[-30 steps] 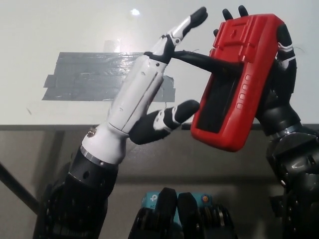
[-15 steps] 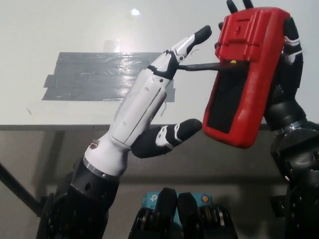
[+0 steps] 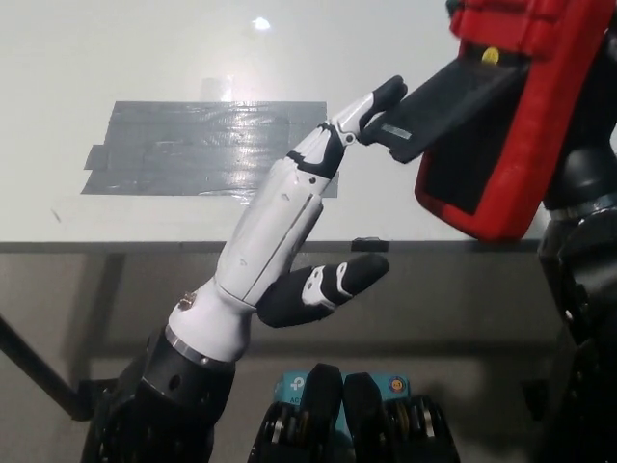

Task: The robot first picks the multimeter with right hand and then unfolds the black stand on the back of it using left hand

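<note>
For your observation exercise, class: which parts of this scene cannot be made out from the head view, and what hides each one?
- Multimeter: its top is cut off by the picture's upper edge.
- Right hand: mostly hidden behind the multimeter; its grip cannot be seen.
- Multimeter's display side: turned away from the camera.
- Black stand: whether the left hand fingertip touches it cannot be told.

This looks like a robotics lab or a test room, not a home. The table (image 3: pixel 145 58) is plain white with a thin grey edge, and a patch of grey duct tape strips (image 3: pixel 207 148) is stuck on its top as a marker. A ceiling lamp reflects on the glossy surface. Below the table edge the floor is dull grey
</note>
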